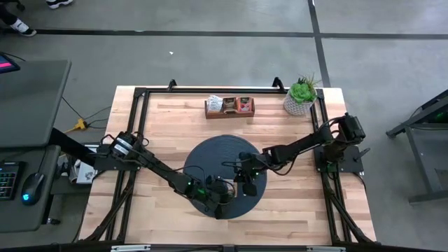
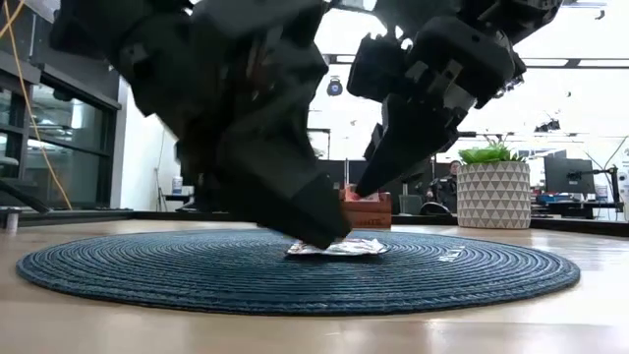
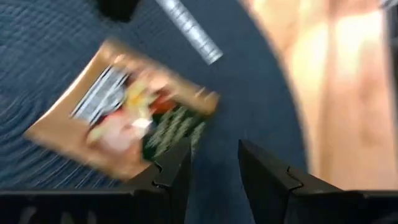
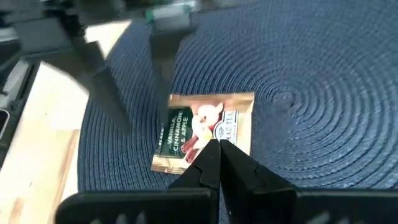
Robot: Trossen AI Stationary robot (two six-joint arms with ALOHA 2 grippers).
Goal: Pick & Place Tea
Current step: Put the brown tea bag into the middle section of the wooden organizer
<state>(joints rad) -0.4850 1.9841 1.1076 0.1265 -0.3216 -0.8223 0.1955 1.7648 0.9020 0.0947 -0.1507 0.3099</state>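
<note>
One brown-green tea sachet [image 4: 186, 134] lies flat on the dark round mat [image 1: 210, 150], near its middle; it also shows in the low view [image 2: 339, 248] and the left wrist view [image 3: 124, 112]. My left gripper [image 3: 214, 149] is open and low over the mat; the sachet lies beside the outer side of one finger, not between the two. My right gripper [image 4: 217, 144] is shut and hangs point-down just above the sachet, clear of it in the low view [image 2: 362, 189]. More sachets stand in a small wooden holder [image 1: 229, 106] at the far edge. My left gripper has one finger [image 3: 177, 168] at the sachet's edge [image 3: 180, 140], coming down at a slant from the table's left. Whether that finger touches the sachet, I cannot tell. The sachet lies flat on the mat.
A thin silvery strip [image 3: 189, 31] lies on the mat beyond the sachet. A potted plant [image 1: 301, 98] stands at the far right corner, next to the holder. A black frame [image 1: 140, 94] runs around the wooden table top. Bare wood shows around the mat.
</note>
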